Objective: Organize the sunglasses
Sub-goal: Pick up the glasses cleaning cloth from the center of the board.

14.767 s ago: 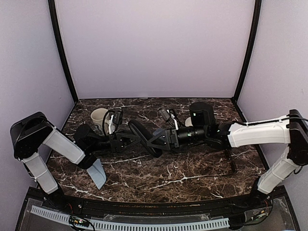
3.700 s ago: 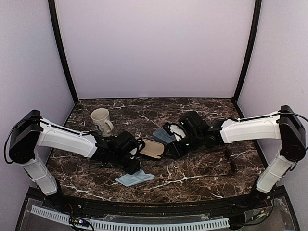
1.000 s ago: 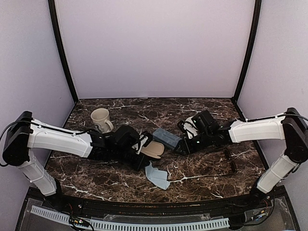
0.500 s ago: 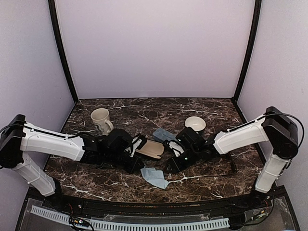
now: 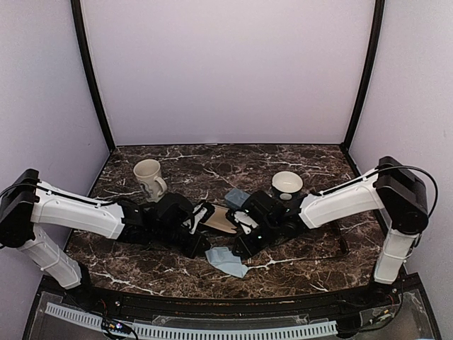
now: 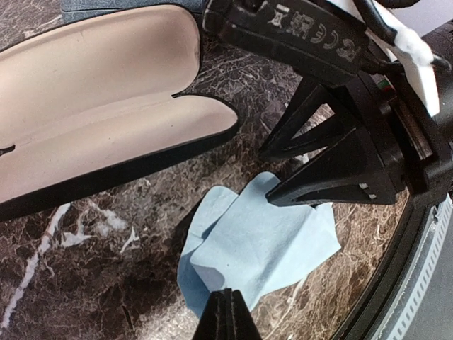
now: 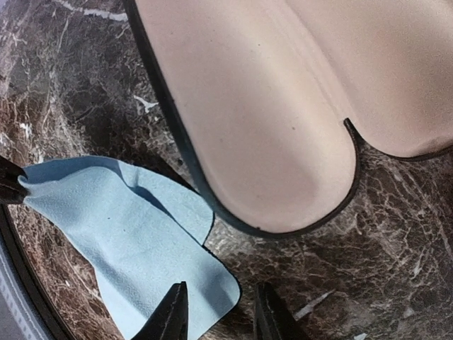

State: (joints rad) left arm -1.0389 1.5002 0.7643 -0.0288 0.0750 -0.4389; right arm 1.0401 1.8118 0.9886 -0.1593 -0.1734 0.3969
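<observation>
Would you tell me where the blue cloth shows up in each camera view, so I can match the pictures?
Top external: cloth lies centre, towards the table's front edge, just in front of the open case.
Left wrist: cloth is lower centre, below and right of the case.
Right wrist: cloth is lower left, beside the case.
Shared landmark: the case's beige lining.

The top camera looks down from high at the near side over the whole table (image 5: 212,159), while both wrist cameras sit close above it, facing down, apparently from opposite sides, at the same cloth (image 6: 262,241) and open case (image 7: 269,106).
</observation>
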